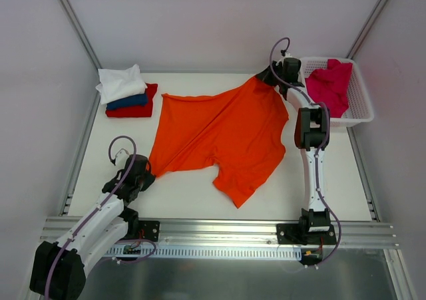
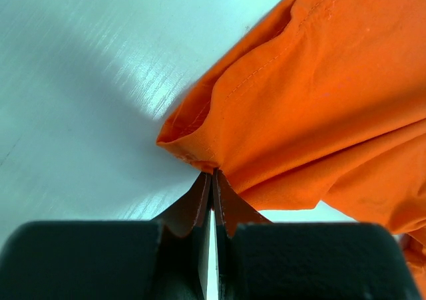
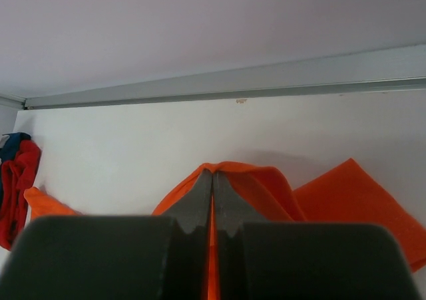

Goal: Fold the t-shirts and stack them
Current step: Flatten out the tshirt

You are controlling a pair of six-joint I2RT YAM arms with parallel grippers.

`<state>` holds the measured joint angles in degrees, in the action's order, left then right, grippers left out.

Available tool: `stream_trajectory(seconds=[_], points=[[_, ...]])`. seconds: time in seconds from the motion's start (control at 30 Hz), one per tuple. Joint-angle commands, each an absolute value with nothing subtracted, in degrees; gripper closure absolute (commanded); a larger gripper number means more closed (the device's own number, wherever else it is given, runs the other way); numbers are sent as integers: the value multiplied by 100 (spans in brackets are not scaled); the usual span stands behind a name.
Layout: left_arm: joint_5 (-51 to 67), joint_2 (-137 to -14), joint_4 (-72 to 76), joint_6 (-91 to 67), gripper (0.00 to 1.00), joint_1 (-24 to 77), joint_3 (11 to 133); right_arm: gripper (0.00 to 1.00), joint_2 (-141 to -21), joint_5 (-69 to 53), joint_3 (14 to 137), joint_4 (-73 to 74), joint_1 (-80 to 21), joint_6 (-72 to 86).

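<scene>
A large bright orange t-shirt [image 1: 219,130] lies spread across the middle of the table. My left gripper [image 1: 148,176] is shut on its near-left corner [image 2: 193,147], low at the table. My right gripper [image 1: 265,78] is shut on its far-right corner [image 3: 229,170], lifted near the back edge. A folded stack sits at the back left: a white t-shirt [image 1: 121,82] on a dark blue one [image 1: 128,102] on a red one [image 1: 133,110]. The red one also shows in the right wrist view [image 3: 14,187]. A crimson-pink t-shirt [image 1: 329,84] lies in the basket.
A white plastic lattice basket [image 1: 358,100] stands at the back right, beside my right arm. Metal rails run along the table's sides and back [image 3: 266,80]. White walls close in the table on three sides.
</scene>
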<state>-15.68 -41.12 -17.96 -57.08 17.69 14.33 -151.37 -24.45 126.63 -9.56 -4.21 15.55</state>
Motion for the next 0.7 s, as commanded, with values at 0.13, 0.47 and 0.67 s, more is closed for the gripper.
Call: stream_trajectory(seconds=[0.13, 0.47, 0.67], points=[[-1723, -4148, -2083, -5836, 100, 1837, 1476, 91, -15267, -2355, 13122, -1213, -352, 1863], [-1784, -4263, -2083, -5783, 56, 1837, 1652, 50, -14784, -2426, 12411, -1424, -343, 1837], [-1767, -4175, -2083, -5739, 30, 1854, 1740, 50, -14021, -2479, 11893, -1327, -316, 1626]])
